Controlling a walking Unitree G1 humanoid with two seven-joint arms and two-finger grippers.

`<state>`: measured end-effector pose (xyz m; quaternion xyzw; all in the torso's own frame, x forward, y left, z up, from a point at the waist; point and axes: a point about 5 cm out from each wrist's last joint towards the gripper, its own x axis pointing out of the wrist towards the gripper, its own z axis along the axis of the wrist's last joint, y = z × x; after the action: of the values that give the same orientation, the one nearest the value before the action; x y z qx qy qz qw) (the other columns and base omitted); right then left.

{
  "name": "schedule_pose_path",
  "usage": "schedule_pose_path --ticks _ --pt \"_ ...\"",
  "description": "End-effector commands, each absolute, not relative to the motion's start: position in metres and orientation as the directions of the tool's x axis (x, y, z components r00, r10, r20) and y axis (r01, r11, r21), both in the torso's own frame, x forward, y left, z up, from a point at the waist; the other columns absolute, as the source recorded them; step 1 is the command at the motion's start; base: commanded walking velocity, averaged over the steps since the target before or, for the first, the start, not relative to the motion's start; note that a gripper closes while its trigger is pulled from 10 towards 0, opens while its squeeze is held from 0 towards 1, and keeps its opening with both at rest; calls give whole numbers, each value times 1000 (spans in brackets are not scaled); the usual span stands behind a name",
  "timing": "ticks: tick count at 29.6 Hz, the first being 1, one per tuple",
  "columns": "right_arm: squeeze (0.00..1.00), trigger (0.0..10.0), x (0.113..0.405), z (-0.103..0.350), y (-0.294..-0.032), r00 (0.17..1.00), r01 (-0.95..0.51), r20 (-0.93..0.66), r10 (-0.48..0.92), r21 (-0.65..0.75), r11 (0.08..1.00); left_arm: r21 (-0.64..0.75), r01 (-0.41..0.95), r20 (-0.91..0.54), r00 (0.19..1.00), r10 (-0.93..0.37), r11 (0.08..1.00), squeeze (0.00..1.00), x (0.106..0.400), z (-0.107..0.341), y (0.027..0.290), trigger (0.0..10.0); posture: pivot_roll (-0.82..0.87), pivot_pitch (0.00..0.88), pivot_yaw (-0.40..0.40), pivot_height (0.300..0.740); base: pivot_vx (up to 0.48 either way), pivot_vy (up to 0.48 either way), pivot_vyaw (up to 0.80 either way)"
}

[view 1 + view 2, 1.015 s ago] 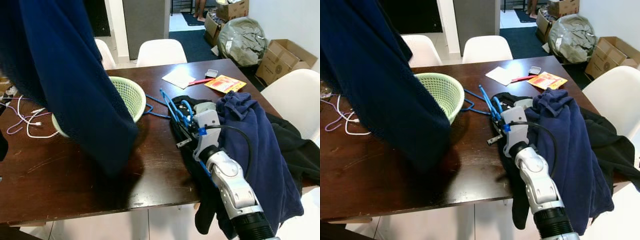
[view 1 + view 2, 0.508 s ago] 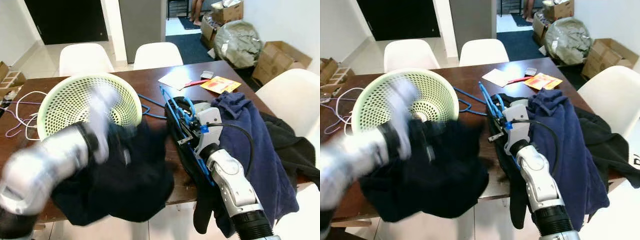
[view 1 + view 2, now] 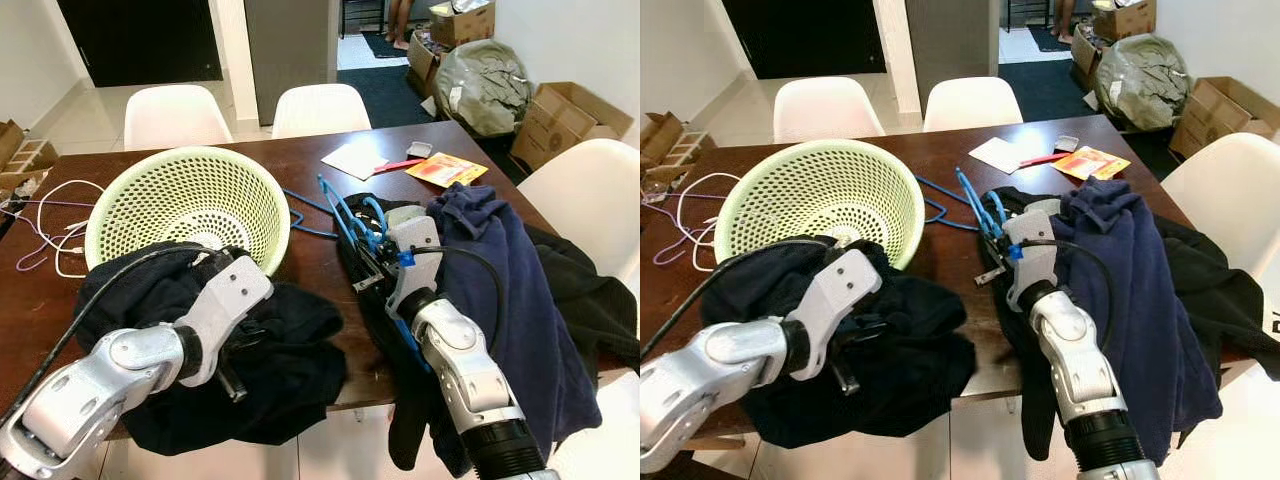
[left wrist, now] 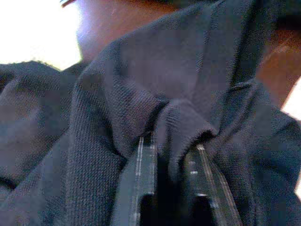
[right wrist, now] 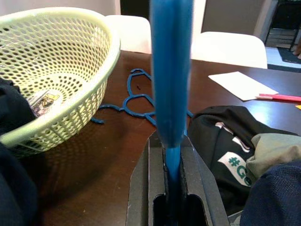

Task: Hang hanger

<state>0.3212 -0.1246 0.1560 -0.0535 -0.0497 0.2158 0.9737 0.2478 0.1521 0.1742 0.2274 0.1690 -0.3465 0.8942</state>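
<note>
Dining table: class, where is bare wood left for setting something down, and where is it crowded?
Bare wood lies between the green basket and the white paper. The near edge is crowded: dark garment on the left, clothes pile on the right.

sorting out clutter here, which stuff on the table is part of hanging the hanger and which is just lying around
In the job:
blue hanger, clamped in the right gripper
dark garment, pinched by the left gripper

Lying about:
green basket
second blue hanger
navy fleece
papers
cables

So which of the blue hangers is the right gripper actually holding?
The raised blue hanger clamped in the right gripper; the other hanger lies flat on the table beside the basket.
</note>
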Motion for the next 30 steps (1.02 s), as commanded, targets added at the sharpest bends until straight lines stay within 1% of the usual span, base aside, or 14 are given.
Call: schedule_pose_path --ticks 1,3,5,6,9,15,16,18,20,21,23,25,26,30 --pt "0 10000 317 135 -128 907 -420 -15 421 -92 903 340 671 -505 721 -475 658 1000 249 168 165 10000 48 102 55 740 0 0 0" --pt "0 10000 317 135 -128 907 -421 -16 421 -92 903 358 668 -513 725 -460 653 1000 249 168 169 10000 50 103 52 740 0 0 0" --pt "0 10000 317 135 -128 906 -423 -18 423 -91 901 422 651 -532 741 -409 631 1000 250 177 185 10000 49 103 52 740 0 0 0" --pt "0 10000 317 135 -128 906 -423 -18 423 -91 901 422 651 -532 741 -409 631 1000 250 177 185 10000 49 103 52 740 0 0 0" --pt "0 10000 316 135 -128 905 -425 -19 426 -90 900 475 630 -527 763 -374 615 1000 251 199 202 10000 49 105 49 740 0 0 0" --pt "0 10000 316 135 -128 904 -427 -20 427 -90 900 491 609 -497 783 -374 623 1000 251 218 210 10000 50 105 49 740 0 0 0" --pt "0 10000 316 135 -128 903 -428 -22 428 -88 899 461 609 -421 790 -446 645 1000 248 239 209 10000 50 104 45 740 0 0 0" --pt "0 10000 316 135 -128 903 -428 -22 428 -88 899 461 609 -421 790 -446 645 1000 248 239 209 10000 50 104 45 740 0 0 0" --pt "0 10000 316 134 -128 901 -434 -27 433 -87 897 430 617 -283 786 -550 659 1000 241 272 210 10000 51 103 43 740 0 0 0" --pt "0 10000 316 134 -128 901 -434 -27 433 -87 897 430 617 -283 786 -550 659 1000 241 272 210 10000 51 103 43 740 0 0 0" --pt "0 10000 317 134 -127 898 -440 -33 439 -89 894 383 650 -216 754 -621 656 1000 232 285 211 10000 49 99 37 740 0 0 0" --pt "0 10000 316 133 -127 897 -442 -35 441 -90 892 359 673 -207 733 -648 647 1000 228 288 211 10000 49 99 37 740 0 0 0" --pt "0 10000 316 133 -127 896 -444 -37 443 -91 891 363 677 -248 733 -634 640 1000 221 284 219 10000 49 96 33 740 0 0 0" --pt "0 10000 316 133 -127 895 -445 -39 444 -91 891 370 678 -281 733 -620 635 1000 217 282 225 10000 51 97 30 740 0 0 0"
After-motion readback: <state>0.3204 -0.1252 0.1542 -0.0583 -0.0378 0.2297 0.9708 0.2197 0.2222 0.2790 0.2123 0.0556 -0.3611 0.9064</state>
